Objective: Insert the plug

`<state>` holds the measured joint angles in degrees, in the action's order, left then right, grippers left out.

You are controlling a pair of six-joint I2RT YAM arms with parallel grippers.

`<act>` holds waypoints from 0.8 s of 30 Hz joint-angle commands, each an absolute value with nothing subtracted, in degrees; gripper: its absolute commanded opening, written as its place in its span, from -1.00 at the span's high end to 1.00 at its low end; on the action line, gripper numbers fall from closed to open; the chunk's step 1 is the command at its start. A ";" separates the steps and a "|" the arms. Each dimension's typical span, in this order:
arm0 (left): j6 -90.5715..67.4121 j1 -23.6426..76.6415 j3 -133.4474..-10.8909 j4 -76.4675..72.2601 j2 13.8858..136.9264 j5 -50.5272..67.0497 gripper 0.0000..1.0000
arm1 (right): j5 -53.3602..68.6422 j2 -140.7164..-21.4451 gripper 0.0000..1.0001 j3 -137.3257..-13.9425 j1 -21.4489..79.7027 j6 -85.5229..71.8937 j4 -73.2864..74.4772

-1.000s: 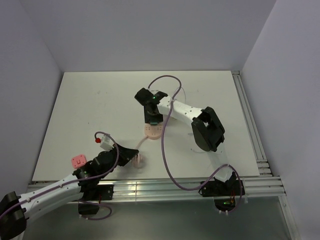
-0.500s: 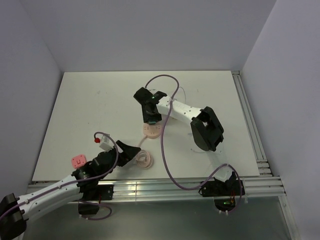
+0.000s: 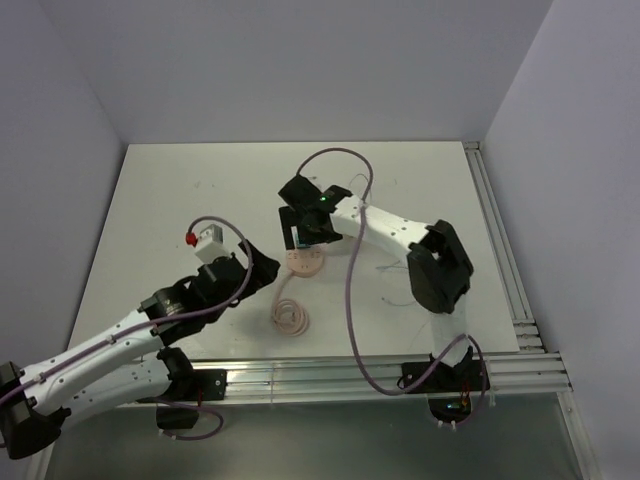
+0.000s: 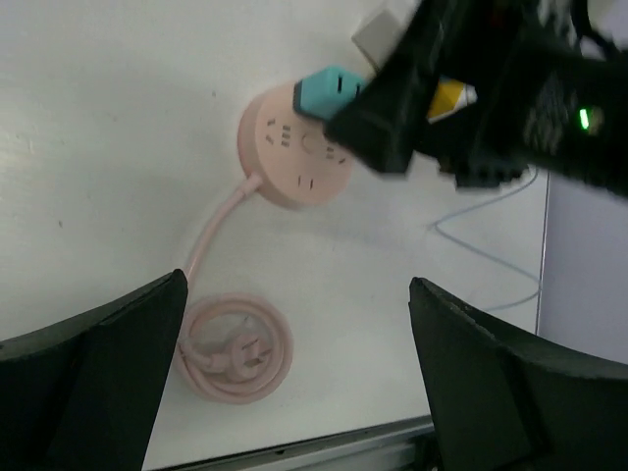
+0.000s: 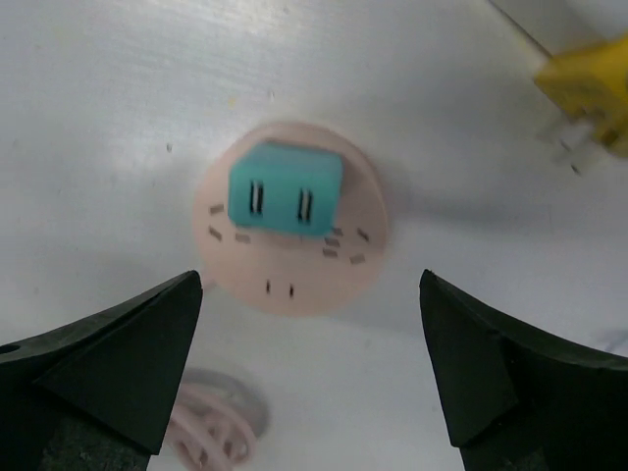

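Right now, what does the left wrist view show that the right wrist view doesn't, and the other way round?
Only the left wrist: the pink cord running from the socket to its coil, the cord's own plug lying inside that coil, and the right arm over the socket. Only the right wrist: the teal adapter with its slotted top face seen straight on. Both: the round pink socket, the teal adapter sitting on it, and part of the coil.
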<state>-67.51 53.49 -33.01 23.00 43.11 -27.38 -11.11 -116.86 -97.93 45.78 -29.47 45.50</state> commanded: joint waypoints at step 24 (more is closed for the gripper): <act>-88.05 0.27 -69.00 76.89 84.80 -35.14 -0.97 | -4.66 -66.36 -1.00 -58.54 45.88 -29.27 36.56</act>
